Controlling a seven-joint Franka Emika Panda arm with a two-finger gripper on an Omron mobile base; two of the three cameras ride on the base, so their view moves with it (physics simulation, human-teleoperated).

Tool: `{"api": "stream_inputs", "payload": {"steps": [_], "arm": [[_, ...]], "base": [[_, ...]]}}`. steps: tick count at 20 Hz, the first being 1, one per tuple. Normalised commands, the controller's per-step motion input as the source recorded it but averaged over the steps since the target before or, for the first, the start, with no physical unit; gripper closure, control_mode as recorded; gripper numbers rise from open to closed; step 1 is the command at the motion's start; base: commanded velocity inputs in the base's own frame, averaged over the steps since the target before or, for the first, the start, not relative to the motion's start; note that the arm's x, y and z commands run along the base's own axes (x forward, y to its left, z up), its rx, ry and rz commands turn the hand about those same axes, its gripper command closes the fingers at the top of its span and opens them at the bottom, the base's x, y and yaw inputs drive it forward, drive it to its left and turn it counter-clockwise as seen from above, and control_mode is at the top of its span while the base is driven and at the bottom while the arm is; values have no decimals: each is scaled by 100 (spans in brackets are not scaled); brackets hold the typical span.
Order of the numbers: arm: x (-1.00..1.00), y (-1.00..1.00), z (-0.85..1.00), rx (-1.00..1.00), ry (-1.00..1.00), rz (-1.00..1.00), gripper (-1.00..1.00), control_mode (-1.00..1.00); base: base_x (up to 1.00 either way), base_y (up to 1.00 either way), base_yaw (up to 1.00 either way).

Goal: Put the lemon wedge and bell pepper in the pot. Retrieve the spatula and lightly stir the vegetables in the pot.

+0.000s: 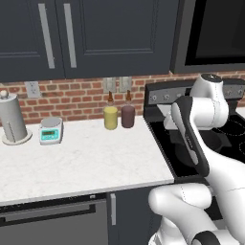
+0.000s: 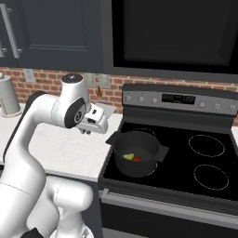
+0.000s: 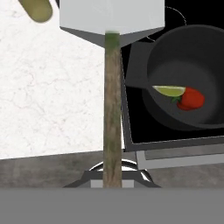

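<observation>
Your hand view shows the spatula (image 3: 112, 109) gripped in the closed fingers, blade over the worktop (image 3: 52, 100) edge beside the stove. The right base view adds the pot (image 2: 135, 153) on the front-left burner, holding lemon wedge (image 2: 128, 156) touching bell pepper (image 2: 136, 159).

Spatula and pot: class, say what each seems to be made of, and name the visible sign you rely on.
The spatula seems to have a wooden handle, brown and streaked like grain, with a smooth, matte, light grey blade that could be metal or plastic. The pot looks like dark grey metal with a dull finish: even colour, soft shading, no bright reflections. Both are rendered, so these are guesses.
</observation>
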Motion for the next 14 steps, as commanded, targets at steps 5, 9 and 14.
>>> {"api": "stream_inputs", "payload": {"steps": [5,9,14], "arm": [[0,0,0,0,0,0,100,-100],[-3,0,0,0,0,0,100,-100],[-18,-3,0,2,-6,0,100,-100]], "base": [[0,0,0],[0,0,0],[0,0,0]]}}
